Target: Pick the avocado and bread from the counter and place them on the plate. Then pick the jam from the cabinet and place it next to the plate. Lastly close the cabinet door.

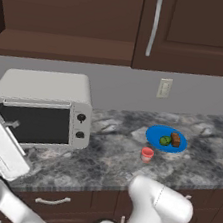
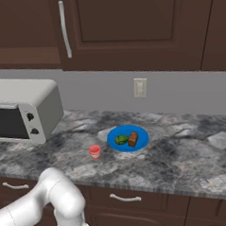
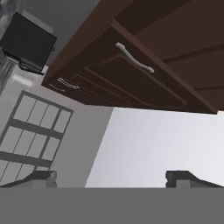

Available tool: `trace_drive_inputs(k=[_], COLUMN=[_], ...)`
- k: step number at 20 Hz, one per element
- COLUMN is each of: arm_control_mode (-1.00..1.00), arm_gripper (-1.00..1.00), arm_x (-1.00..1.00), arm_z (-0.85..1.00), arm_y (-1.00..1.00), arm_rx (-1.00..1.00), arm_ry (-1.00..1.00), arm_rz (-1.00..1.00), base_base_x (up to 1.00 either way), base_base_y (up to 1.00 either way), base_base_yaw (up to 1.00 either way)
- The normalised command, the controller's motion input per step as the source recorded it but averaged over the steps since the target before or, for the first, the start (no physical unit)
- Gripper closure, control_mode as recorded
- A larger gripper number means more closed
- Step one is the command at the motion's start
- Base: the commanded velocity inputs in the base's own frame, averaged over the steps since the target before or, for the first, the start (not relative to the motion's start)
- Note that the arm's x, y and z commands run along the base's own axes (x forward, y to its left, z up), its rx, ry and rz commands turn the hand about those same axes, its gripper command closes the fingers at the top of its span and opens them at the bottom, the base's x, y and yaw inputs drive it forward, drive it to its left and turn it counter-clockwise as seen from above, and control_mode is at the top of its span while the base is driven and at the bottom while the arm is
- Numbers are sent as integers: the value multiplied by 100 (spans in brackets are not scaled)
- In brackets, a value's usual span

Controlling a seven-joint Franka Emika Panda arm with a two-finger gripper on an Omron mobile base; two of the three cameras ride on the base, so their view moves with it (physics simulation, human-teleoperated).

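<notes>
Grey-and-white marbled stone forms the counter (image 1: 116,160), running over dark brown drawers with curved silver handles in a rendered kitchen. On it lies the blue plate (image 1: 155,136), carrying the green avocado (image 1: 165,141) and, just beside it, the brown bread (image 1: 175,140). The jam (image 1: 147,155), red-lidded, stands on the stone near the plate's front edge, apart from it. A silver toaster oven (image 1: 46,108) sits at the counter's left end, and a pale wall socket (image 1: 164,87) is set into the grey backsplash. Above, the dark wooden cabinet (image 2: 143,28) spans the wall; its left part stands open, while the door (image 1: 196,32) beside it with the long silver bar handle appears flush with the front. The arm's white hand is at the left edge of the left base view, low and in front of the oven, its fingers hard to make out there. In the hand view, the gripper (image 3: 117,178) has its dark tips spread wide apart with nothing between them, facing the brown upper cabinet doors at a steep tilt.
</notes>
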Motion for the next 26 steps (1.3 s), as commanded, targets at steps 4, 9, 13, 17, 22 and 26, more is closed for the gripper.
trace_drive_inputs(k=[4, 9, 13, 17, 22, 26], arm_control_mode=[-100, -100, -100, -100, -100, -100], arm_gripper=[-100, -100, -100, -100, -100, -100], arm_x=[4, 21, 41, 44, 23, 7], arm_z=[0, 0, -1, -6, -2, 0], arm_y=[54, 47, 34, 31, 34, 32], arm_rx=[0, 0, 0, 0, 0, 0], arm_ry=[15, 14, 12, 13, 8, 1], arm_rz=[0, 0, 0, 0, 0, 0], base_base_x=[0, 0, 0, 0, 0, 0], base_base_y=[0, 0, 0, 0, 0, 0], base_base_yaw=[0, 0, 0, 0, 0, 0])
